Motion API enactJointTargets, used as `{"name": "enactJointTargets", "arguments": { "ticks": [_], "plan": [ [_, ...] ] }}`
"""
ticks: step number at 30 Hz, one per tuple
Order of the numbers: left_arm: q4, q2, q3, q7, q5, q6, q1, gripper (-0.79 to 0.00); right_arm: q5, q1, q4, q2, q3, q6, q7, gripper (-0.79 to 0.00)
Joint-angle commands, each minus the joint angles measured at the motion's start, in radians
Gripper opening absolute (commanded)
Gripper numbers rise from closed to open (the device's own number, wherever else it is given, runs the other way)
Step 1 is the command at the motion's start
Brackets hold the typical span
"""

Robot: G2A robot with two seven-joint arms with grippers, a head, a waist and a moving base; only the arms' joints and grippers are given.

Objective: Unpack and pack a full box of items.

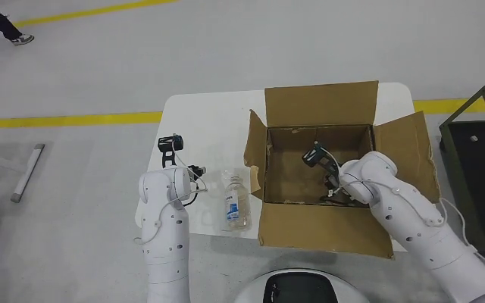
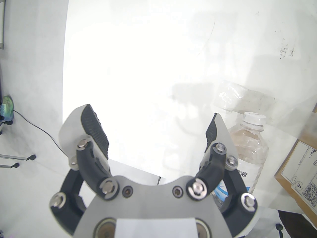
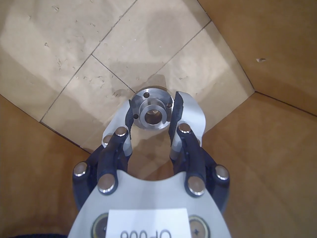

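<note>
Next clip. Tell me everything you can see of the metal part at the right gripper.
The metal flange is a round, silvery, shiny part: a flat disc with three small holes showing, and a raised hub with a bore through its middle. The hub faces the wrist camera. The right gripper is part open around its rim, a pad on each side, low inside the cardboard box; whether it touches the floor is unclear.
</note>
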Motion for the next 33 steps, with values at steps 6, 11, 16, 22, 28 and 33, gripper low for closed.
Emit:
{"name": "enactJointTargets", "arguments": {
  "ticks": [6,11,16,22,28,33],
  "plan": [
    [0.0,0.0,0.0,0.0,0.0,0.0,0.0,0.0,0.005,0.007,0.024,-0.006,-0.007,-0.006,-0.013,-0.425],
    [0.0,0.0,0.0,0.0,0.0,0.0,0.0,0.0,0.01,0.012,0.039,-0.01,-0.008,-0.012,-0.015,-0.459],
    [0.0,0.0,0.0,0.0,0.0,0.0,0.0,0.0,0.018,0.016,0.041,-0.013,-0.008,-0.012,-0.014,-0.591],
    [0.0,0.0,0.0,0.0,0.0,0.0,0.0,0.0,0.032,0.02,0.028,-0.018,-0.013,-0.018,-0.009,-0.6],
    [0.0,0.0,0.0,0.0,0.0,0.0,0.0,0.0,0.03,0.026,0.025,-0.023,-0.024,-0.02,-0.008,-0.557],
    [0.0,0.0,0.0,0.0,0.0,0.0,0.0,0.0,0.026,0.029,0.027,-0.026,-0.027,-0.02,-0.008,-0.523]
  ]
}}
